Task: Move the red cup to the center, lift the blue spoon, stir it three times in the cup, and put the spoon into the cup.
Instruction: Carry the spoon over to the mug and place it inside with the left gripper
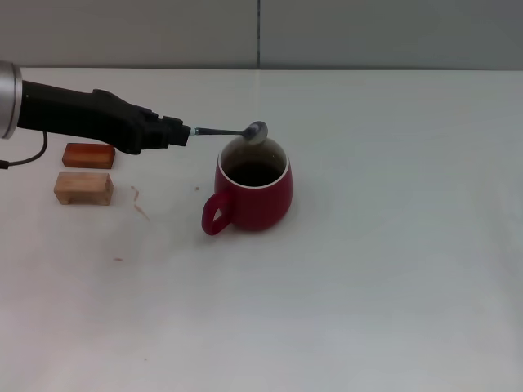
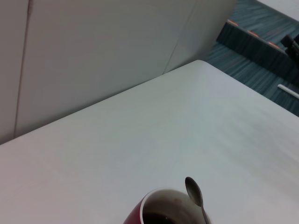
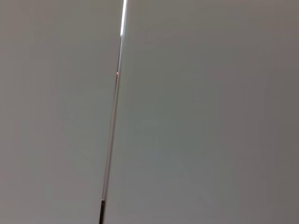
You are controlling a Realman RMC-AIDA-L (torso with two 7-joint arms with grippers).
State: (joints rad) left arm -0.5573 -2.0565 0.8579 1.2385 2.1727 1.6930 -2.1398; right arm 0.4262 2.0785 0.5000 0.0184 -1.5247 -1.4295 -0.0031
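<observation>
The red cup point(image 1: 254, 194) stands upright on the white table near the middle, its loop handle toward the front left; its rim also shows in the left wrist view point(image 2: 154, 210). My left gripper point(image 1: 185, 134) reaches in from the left and is shut on the blue spoon point(image 1: 233, 131) by its handle end. The spoon is held about level, and its grey bowl point(image 2: 193, 191) hovers just above the cup's far rim. The right gripper is out of view; its wrist camera sees only a grey wall.
Two brown wooden blocks lie at the left: a reddish one point(image 1: 88, 155) and a paler one point(image 1: 83, 187) in front of it, both under my left arm. The bare white tabletop point(image 1: 392, 269) stretches to the right and front.
</observation>
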